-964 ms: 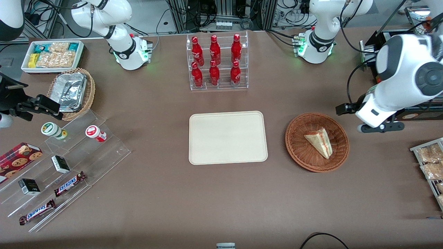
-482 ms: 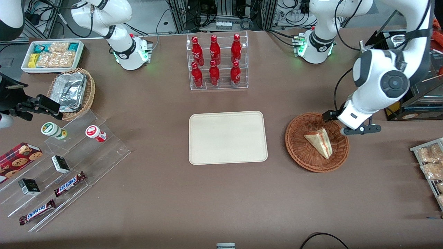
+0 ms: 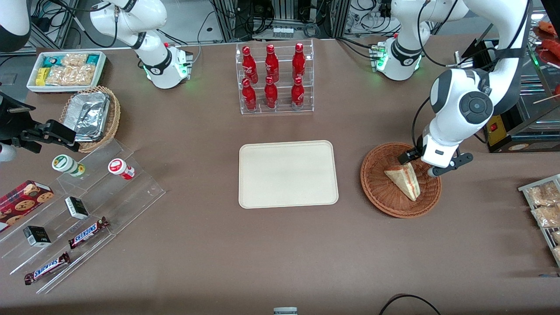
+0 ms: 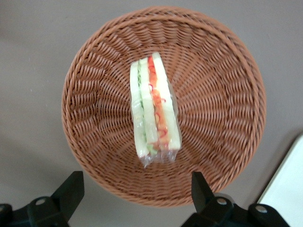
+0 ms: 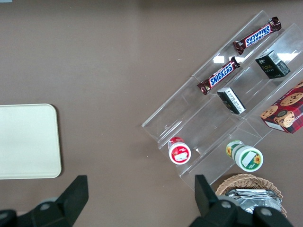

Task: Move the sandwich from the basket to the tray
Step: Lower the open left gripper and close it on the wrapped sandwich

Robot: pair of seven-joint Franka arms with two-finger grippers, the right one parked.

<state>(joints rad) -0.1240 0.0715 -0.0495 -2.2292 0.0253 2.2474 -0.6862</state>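
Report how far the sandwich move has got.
Done: nothing delivered; the tray holds nothing. In hand: the left arm's hand hangs open above the basket, fingers spread and touching nothing, at the basket edge farther from the front camera. The sandwich lies on its side in the basket, cut edge up, ungripped. Left: descend, grasp it, lift it and carry it to the tray beside the basket.
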